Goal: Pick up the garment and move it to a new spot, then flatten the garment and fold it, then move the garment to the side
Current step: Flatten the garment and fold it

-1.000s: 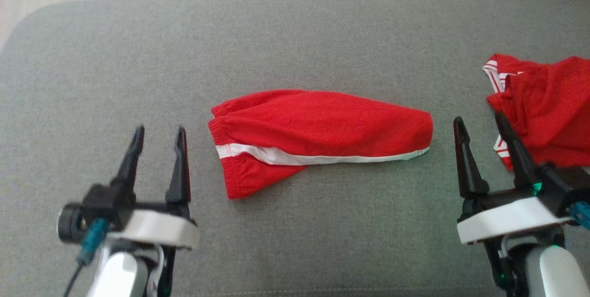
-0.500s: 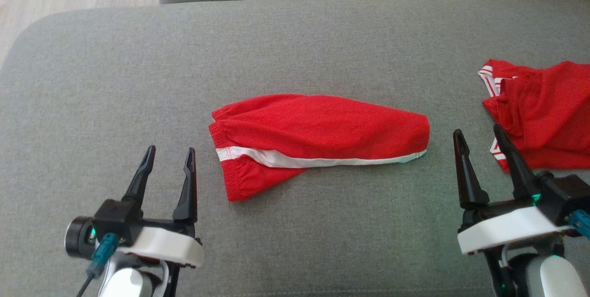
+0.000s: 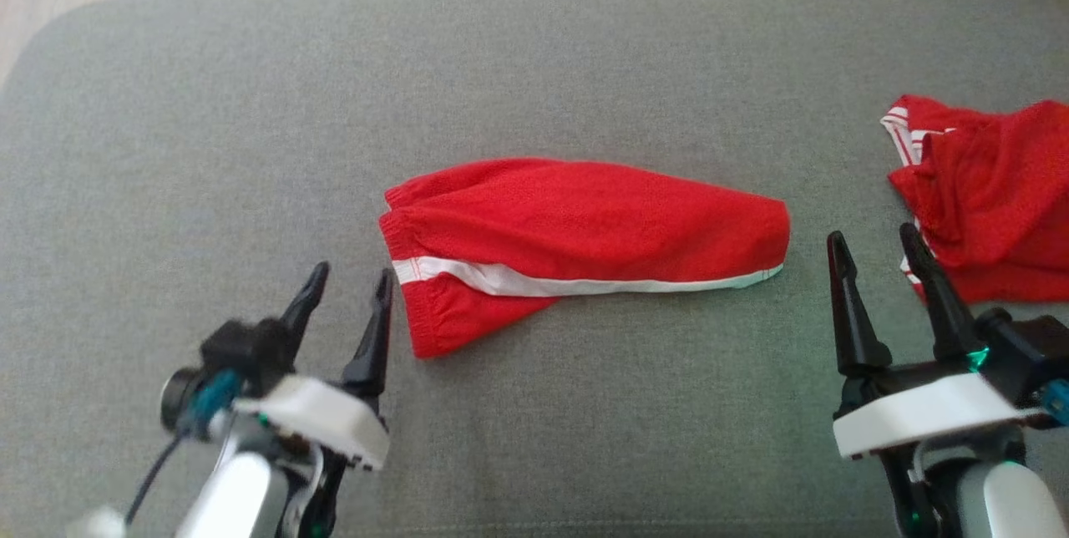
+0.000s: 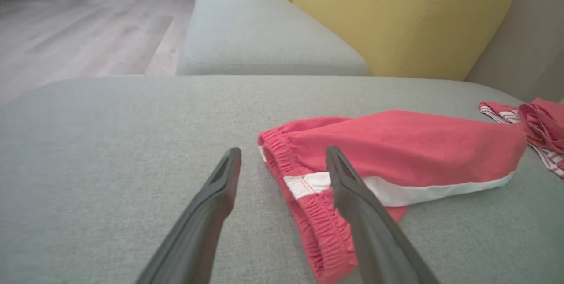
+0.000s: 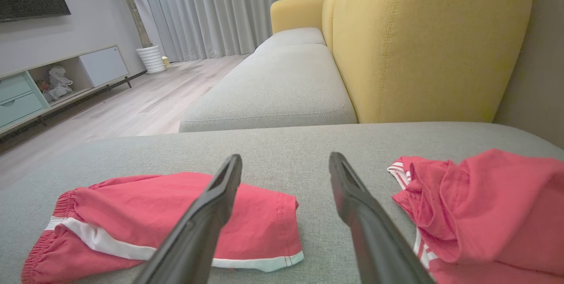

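Left gripper (image 3: 354, 272) has neared the folded garment (image 3: 585, 225), fingers (image 3: 375, 331) parted.

We saw soft, even daylight across the sofa (image 3: 534, 62), with only a thin shadow along the 6 o'clock edge of the shorts (image 3: 585, 220). In the head view, motion blur smeared the left gripper (image 3: 352, 275) at 7 o'clock. Both wrist views washed the red to pink, and the near fingers (image 4: 209, 213) looked soft.
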